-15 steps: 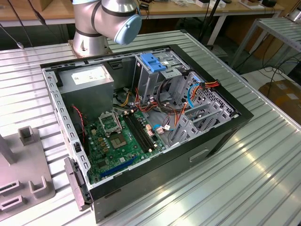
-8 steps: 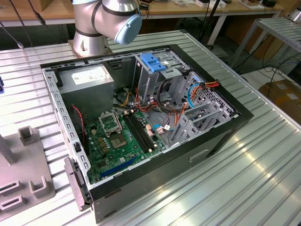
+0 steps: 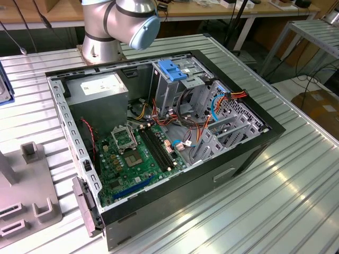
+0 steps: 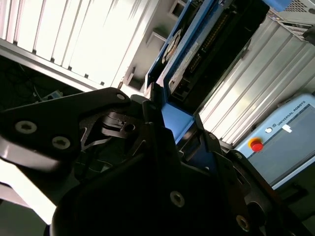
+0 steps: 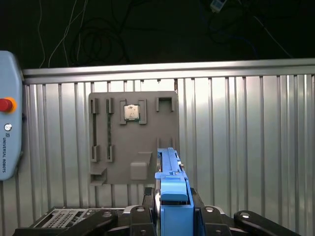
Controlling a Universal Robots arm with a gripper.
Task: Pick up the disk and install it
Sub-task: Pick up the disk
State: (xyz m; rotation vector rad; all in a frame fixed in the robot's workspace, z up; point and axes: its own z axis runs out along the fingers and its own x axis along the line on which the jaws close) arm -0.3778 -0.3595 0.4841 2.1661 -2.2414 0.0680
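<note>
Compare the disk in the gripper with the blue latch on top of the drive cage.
The disk is clamped in the gripper above the table; the blue latch sits atop the drive cage inside the open case. The disk is a dark body framed by a blue carrier; the latch is blue all over. Both share bright blue plastic.

Open computer case point(image 3: 249, 153) lies on its side on the ribbed metal desk point(image 3: 280, 206), interior exposed. Green motherboard point(image 3: 132, 164) on the case floor, CPU socket point(image 3: 123, 138) beside the black memory slots point(image 3: 159, 148). Grey power supply point(image 3: 98, 90) in the far corner. Metal drive cage point(image 3: 169, 95) upright, with a blue latch point(image 3: 172, 70) on top. Red and orange cables point(image 3: 233, 96) run near the cage. Grey fixture plate point(image 5: 147, 132) lies flat on the desk, a processor chip point(image 5: 131, 112) seated in one recess. Teach pendant point(image 5: 7, 142) with red button point(image 5: 5, 104) lies beside the plate.
</note>
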